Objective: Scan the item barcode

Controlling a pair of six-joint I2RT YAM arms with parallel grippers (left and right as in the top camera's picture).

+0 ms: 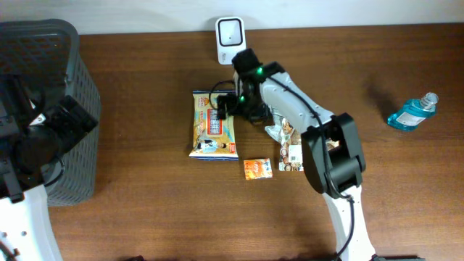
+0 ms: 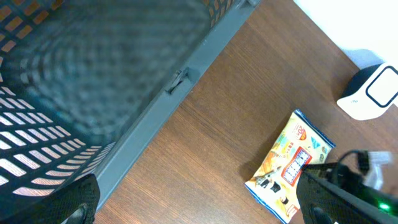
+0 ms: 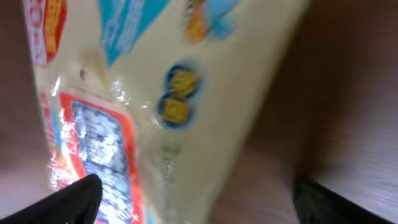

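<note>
Two fingertips (image 3: pixel 74 202) of right pincer (image 3: pixel 205 208) cropped, snack bag (image 3: pixel 186 93) blurred close-up

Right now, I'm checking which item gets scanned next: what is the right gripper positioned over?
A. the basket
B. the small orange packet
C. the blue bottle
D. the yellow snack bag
D: the right gripper hangs open over the yellow snack bag, whose print fills the right wrist view.

A dark grey mesh basket (image 1: pixel 51 32) stands at the left edge of the brown wooden table (image 1: pixel 145 217). A blue bottle (image 1: pixel 412 113) lies far right, well apart from a small orange packet (image 1: pixel 257 169) near the middle.
</note>
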